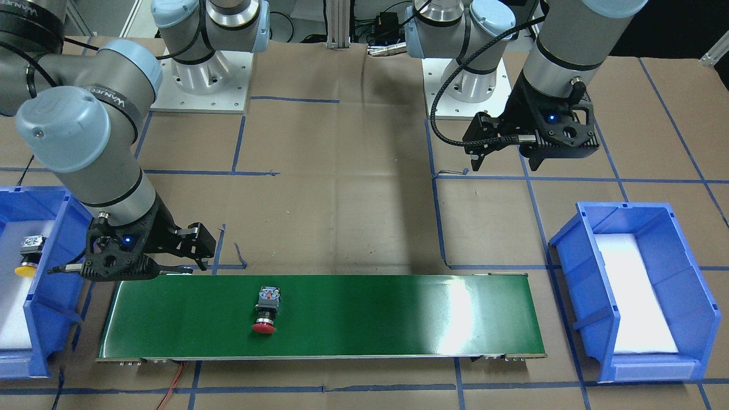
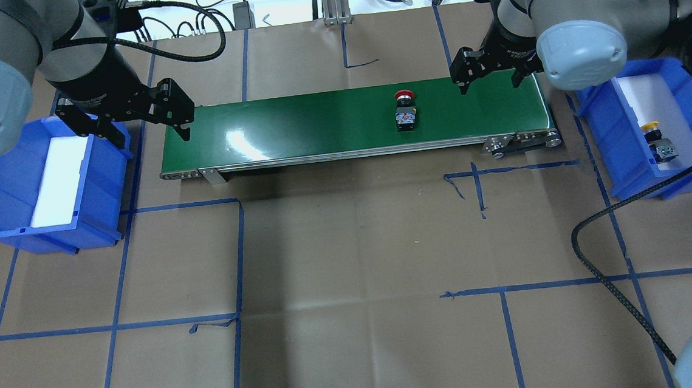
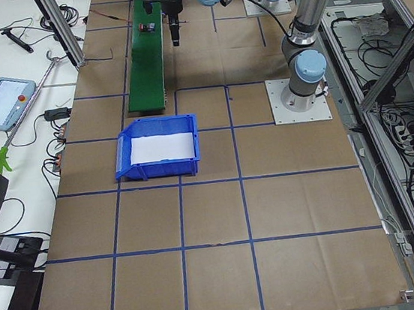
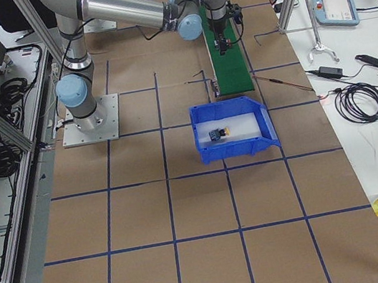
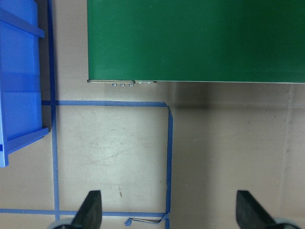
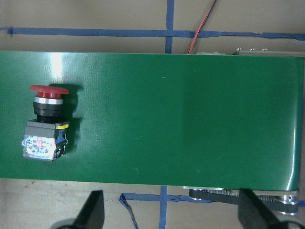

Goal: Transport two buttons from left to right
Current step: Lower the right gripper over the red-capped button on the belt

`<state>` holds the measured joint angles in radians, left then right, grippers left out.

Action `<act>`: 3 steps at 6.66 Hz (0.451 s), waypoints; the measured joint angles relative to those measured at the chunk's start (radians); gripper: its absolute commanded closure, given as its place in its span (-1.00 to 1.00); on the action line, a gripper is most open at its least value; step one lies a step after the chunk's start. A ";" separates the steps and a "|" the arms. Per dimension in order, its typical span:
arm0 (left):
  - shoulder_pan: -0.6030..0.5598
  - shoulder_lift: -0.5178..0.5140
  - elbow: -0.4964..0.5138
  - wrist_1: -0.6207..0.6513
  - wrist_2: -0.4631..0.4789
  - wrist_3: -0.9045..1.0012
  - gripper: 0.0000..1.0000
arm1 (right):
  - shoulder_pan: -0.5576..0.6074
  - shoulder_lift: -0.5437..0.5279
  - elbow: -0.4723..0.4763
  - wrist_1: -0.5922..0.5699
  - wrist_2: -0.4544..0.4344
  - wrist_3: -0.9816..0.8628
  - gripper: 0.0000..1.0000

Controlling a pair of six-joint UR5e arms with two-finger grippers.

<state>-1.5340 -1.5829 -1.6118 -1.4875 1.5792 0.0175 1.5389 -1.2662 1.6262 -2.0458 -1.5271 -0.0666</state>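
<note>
The red-capped button (image 2: 405, 109) lies on its side on the green conveyor belt (image 2: 316, 123), right of the belt's middle; it also shows in the front view (image 1: 266, 310) and the right wrist view (image 6: 46, 124). The yellow-capped button (image 2: 659, 141) lies in the blue bin (image 2: 629, 156) on my right, as the front view (image 1: 28, 256) also shows. My right gripper (image 2: 490, 80) hovers open and empty over the belt's right end, right of the red button. My left gripper (image 2: 146, 126) hovers open and empty by the belt's left end.
A second blue bin (image 2: 5, 199) with a white pad stands at the belt's left end and holds no button. A black cable (image 2: 619, 272) loops over the table at the right. Blue tape lines grid the brown table cover.
</note>
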 measured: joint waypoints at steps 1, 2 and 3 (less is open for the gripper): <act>0.000 0.000 0.001 0.000 -0.002 0.000 -1.00 | 0.002 0.017 -0.002 -0.003 -0.004 0.007 -0.99; 0.000 0.000 0.001 0.000 -0.003 0.000 -1.00 | 0.003 0.027 -0.001 -0.003 -0.005 0.021 -0.99; 0.000 0.000 0.001 0.000 -0.004 0.000 -1.00 | 0.005 0.035 0.000 -0.004 -0.005 0.032 -0.99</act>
<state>-1.5340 -1.5831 -1.6108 -1.4876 1.5752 0.0172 1.5435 -1.2311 1.6260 -2.0493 -1.5324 -0.0349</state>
